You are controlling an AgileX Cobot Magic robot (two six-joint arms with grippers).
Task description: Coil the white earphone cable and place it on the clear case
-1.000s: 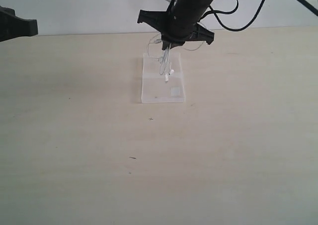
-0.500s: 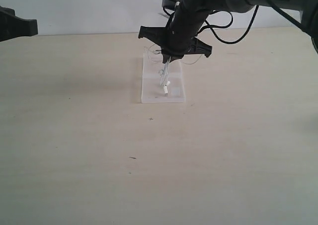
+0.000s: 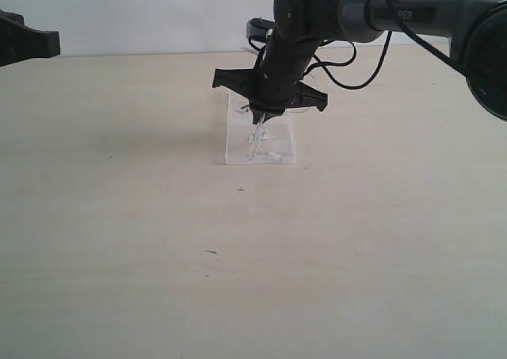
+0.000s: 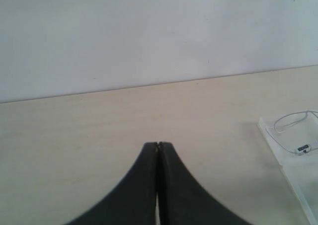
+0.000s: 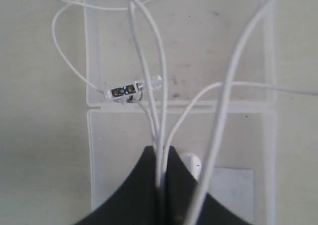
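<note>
My right claw [image 5: 160, 153] pinches the thin white earphone cable [image 5: 123, 91] over the flat clear plastic case [image 5: 119, 145]; left claw [image 4: 157, 145] closed, empty.

Under the right gripper [image 3: 260, 122], the white earphone cable [image 3: 254, 142] overlies the clear case [image 3: 235, 156].

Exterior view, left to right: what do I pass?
Black left gripper → clear flat plastic case → grey right-arm link. Right gripper overlaps the case, so omitted.

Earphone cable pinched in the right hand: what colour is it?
The cable is white; it shows best in the right wrist view.
</note>
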